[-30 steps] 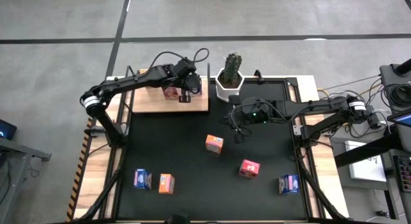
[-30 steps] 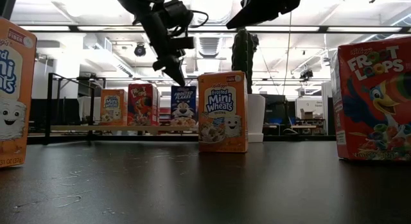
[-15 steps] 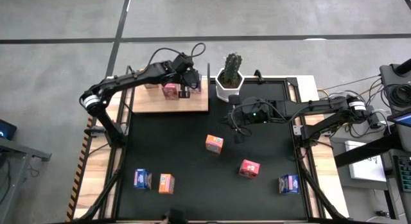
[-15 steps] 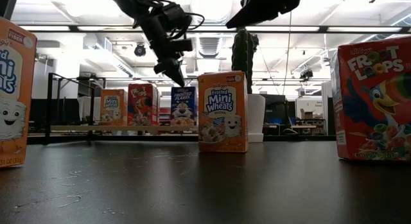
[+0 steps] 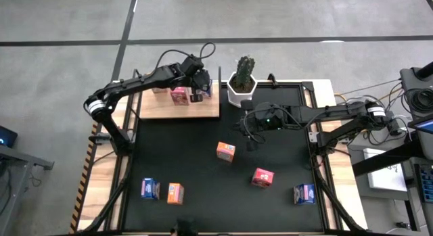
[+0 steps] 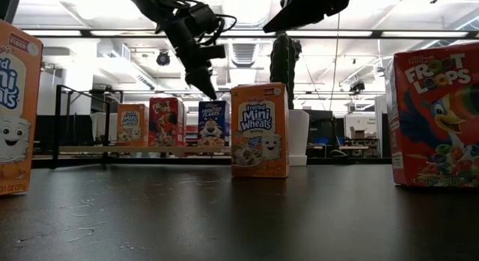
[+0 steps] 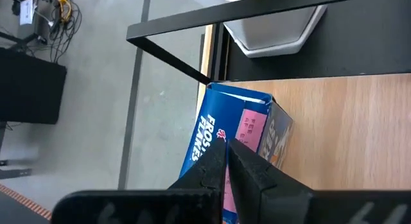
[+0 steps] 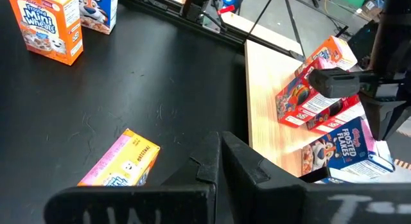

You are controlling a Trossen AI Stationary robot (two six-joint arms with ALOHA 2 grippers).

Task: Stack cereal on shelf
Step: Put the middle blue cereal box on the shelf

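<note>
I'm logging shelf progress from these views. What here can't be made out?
- High view: the orange box on the shelf is hidden under the left forearm.
- Left wrist view: the blue box is cut off by the frame edge and the hand.
- High view: the right hand is dark against the mat.

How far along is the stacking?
Done: four small cardboard cereal boxes, one orange, two pink-red, one blue, stand on the light-wood shelf board. In hand: nothing; left gripper hovers shut over the blue one, right gripper waits above the black mat. Left: five boxes on it.
</note>
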